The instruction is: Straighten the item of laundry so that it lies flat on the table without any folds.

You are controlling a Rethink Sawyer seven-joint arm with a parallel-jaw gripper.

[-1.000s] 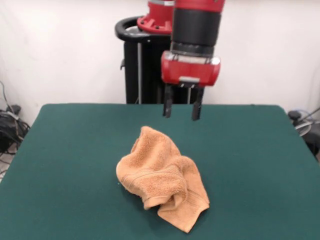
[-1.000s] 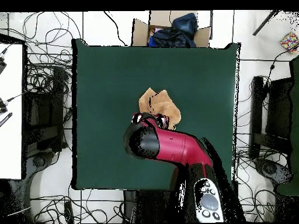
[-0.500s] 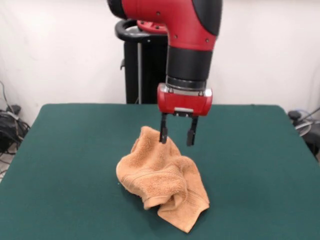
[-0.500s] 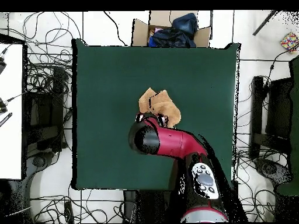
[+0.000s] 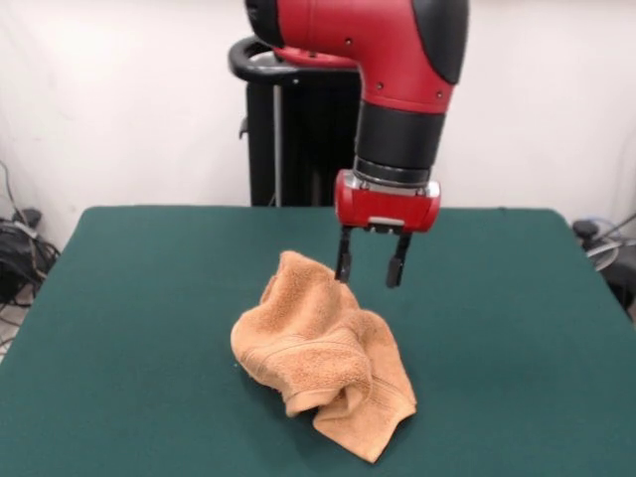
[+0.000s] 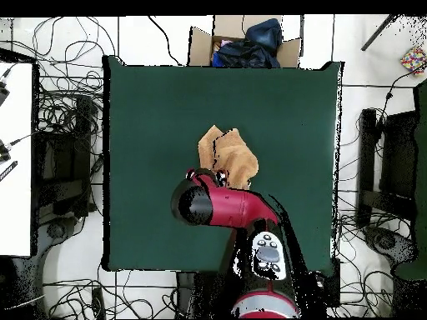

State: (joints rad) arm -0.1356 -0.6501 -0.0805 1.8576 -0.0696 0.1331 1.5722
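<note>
Pincer (image 5: 371,270) agape above crumpled towel (image 5: 323,355) (far edge).

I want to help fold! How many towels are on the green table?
1. The towel lies crumpled near the middle of the table, just below the open gripper. Nothing seems hidden under it.

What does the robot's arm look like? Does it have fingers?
The arm is fat and round, bright red with black sections, like a thick bent pipe. At its end sits a red block with a silver plate. Below that is the gripper, which has two thin black fingers with a gap between them.
</note>
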